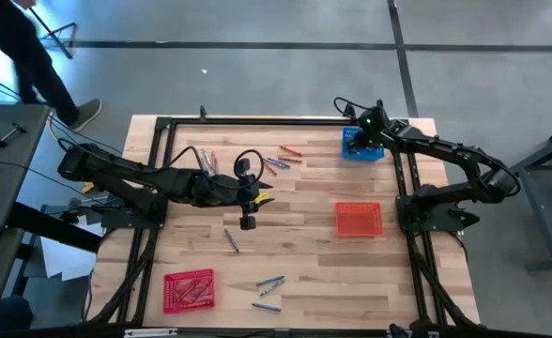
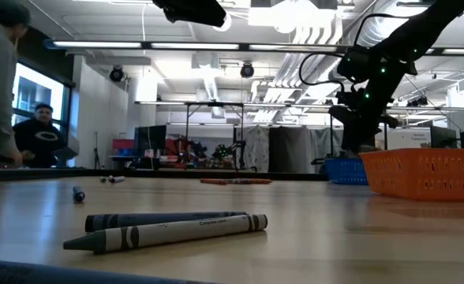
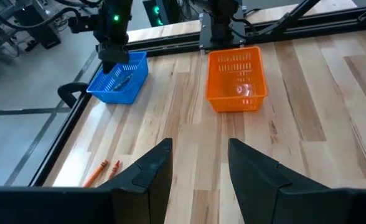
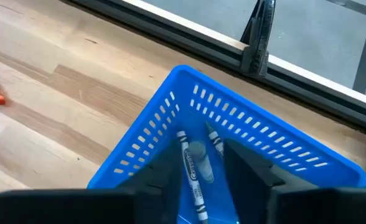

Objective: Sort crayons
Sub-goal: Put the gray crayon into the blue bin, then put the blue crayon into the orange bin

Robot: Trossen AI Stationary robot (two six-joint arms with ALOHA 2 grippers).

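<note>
My right gripper [image 4: 201,180] hangs open over the blue basket [image 4: 245,124] at the table's far right, fingers slanting down into it. Grey-blue crayons [image 4: 192,171] lie on the basket's floor below the fingers. My left gripper [image 3: 198,165] stands open above the middle of the table [image 1: 262,199], with nothing between its fingers. Loose crayons lie flat on the wood: red and grey-blue ones at the far middle [image 1: 281,158], several at far left [image 1: 206,158], one near the middle [image 1: 230,240], and grey-blue ones by the near edge [image 1: 269,284] [image 2: 169,227].
An orange-red basket [image 1: 359,219] stands at the right of the table. A second red basket [image 1: 189,288] with red crayons stands at the near left. A black frame [image 1: 257,120] runs along the table's far edge. A person stands beyond the far left corner [image 1: 32,56].
</note>
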